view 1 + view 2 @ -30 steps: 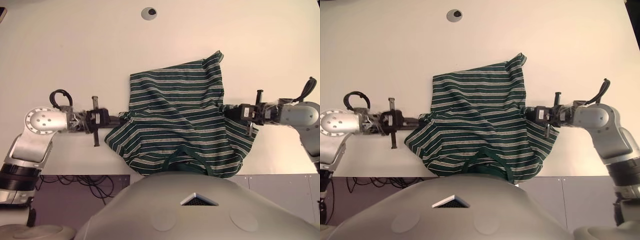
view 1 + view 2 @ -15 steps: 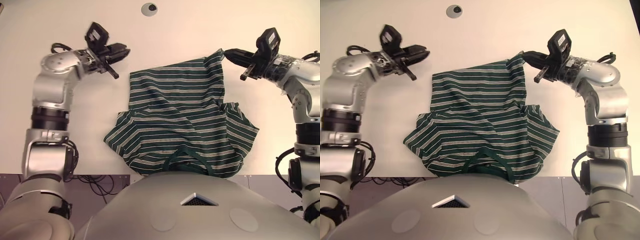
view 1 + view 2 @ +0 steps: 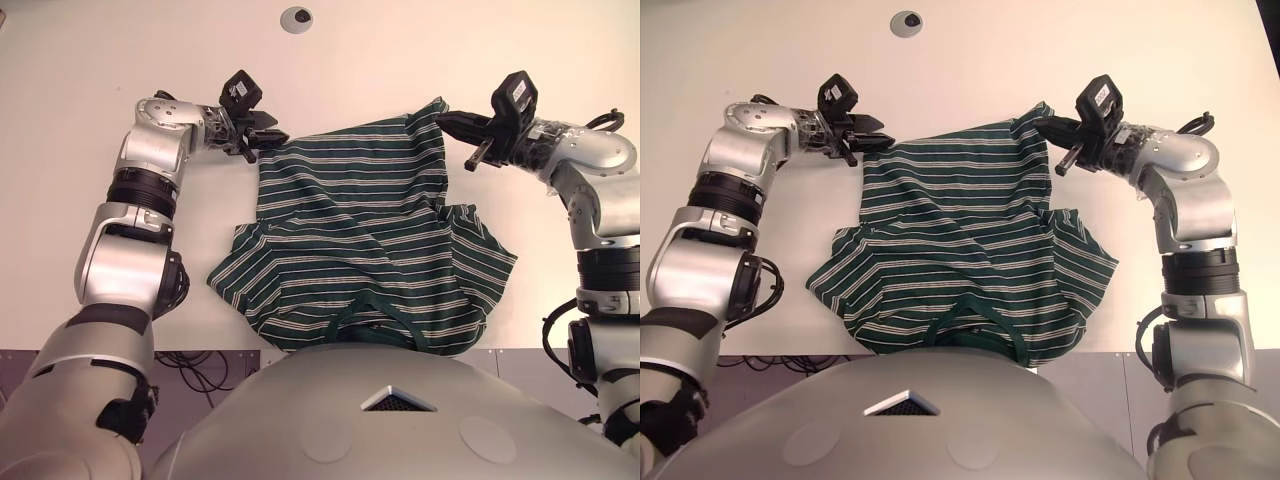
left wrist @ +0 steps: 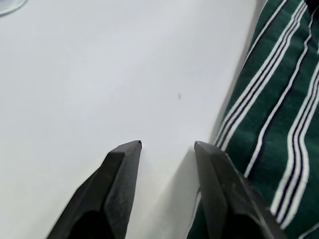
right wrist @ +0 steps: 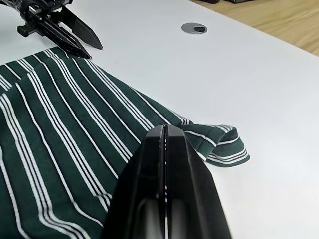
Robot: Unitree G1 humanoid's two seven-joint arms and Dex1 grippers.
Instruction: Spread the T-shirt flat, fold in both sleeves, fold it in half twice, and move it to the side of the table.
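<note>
The green striped T-shirt [image 3: 365, 235] lies rumpled in the middle of the white table [image 3: 420, 50], collar toward me and hem at the far side. My left gripper [image 3: 273, 136] is open at the hem's far left corner. In the left wrist view its fingers [image 4: 122, 167] straddle bare table right beside the shirt's edge [image 4: 279, 124]. My right gripper [image 3: 447, 118] hovers at the far right hem corner. In the right wrist view it [image 5: 164, 129] is shut, nothing seen between the fingers, just over the fabric near the curled corner [image 5: 227, 144].
A round cable grommet [image 3: 296, 19] sits in the table beyond the shirt. Bare white table stretches to both sides and behind the shirt. The table's near edge runs just under the collar, with cables hanging below at the left [image 3: 180, 362].
Both arms left the shirt's sleeves, swung to the far side of the table, then closed in on the hem's two far corners. The shirt has hardly shifted.
</note>
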